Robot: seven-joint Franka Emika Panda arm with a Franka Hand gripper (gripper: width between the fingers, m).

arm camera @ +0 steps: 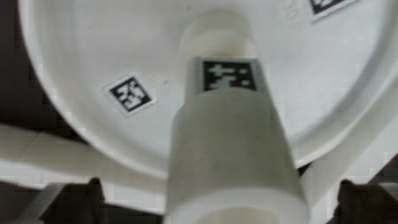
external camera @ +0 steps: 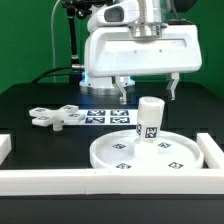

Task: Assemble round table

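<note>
Two of three parts look joined to me: the leg [external camera: 150, 118] stands upright at the middle of the round disc [external camera: 105, 152], which sits in the corner of the white rails [external camera: 40, 180]. The cross base [external camera: 55, 117] lies loose, well apart toward the exterior view's left, not yet fitted. My gripper [external camera: 147, 92] hangs just above the leg, jaws spread wide, gripping nothing.

The leg [external camera: 150, 118] stands upright on the disc [external camera: 120, 150], right under my gripper [external camera: 147, 92]. The cross base [external camera: 55, 116] lies on the table [external camera: 30, 95] at the exterior view's left, beside the marker board [external camera: 100, 115]. Rails [external camera: 100, 181] edge the disc in front.
</note>
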